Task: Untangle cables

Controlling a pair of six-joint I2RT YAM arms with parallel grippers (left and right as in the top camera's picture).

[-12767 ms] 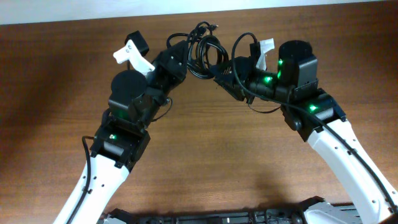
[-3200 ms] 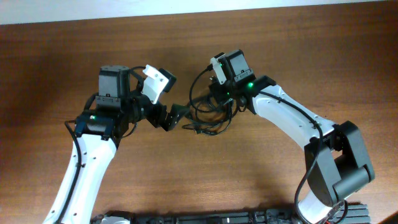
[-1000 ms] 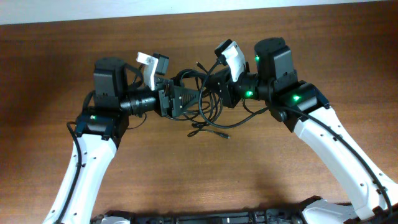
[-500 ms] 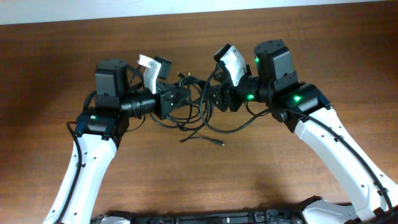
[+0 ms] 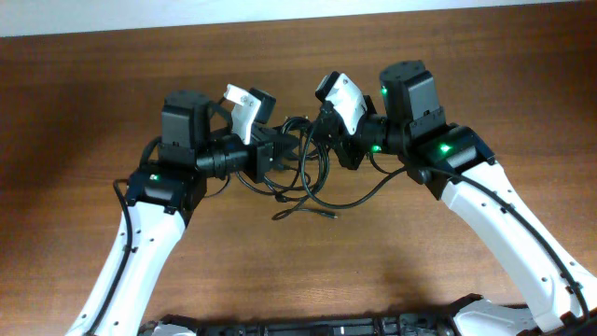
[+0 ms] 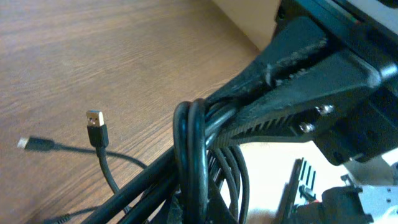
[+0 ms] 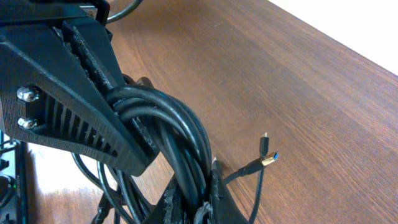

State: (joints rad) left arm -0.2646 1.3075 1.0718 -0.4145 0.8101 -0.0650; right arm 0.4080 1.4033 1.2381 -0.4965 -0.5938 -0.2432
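The cables (image 5: 305,161) are thin black cords bunched in loops, held up between my two grippers at the table's middle back. My left gripper (image 5: 283,149) is shut on the bunch from the left, and my right gripper (image 5: 324,145) is shut on it from the right, almost touching. Loose loops hang above the table, with plug ends (image 5: 328,216) dangling in front. In the left wrist view the cables (image 6: 189,149) run through my left gripper (image 6: 200,211), to the right of a USB plug (image 6: 94,119). Seen from the right wrist, the cables (image 7: 171,127) pass into my right gripper (image 7: 208,196), beside a gold-tipped plug (image 7: 269,160).
The brown wooden table (image 5: 420,271) stretches around both arms, with a pale wall edge (image 5: 298,9) along the back. Both white arms reach in from the front corners.
My left gripper has shut on the bunch and moved lower. The right gripper has shut from partly open. The hanging loops and plug ends have shifted.
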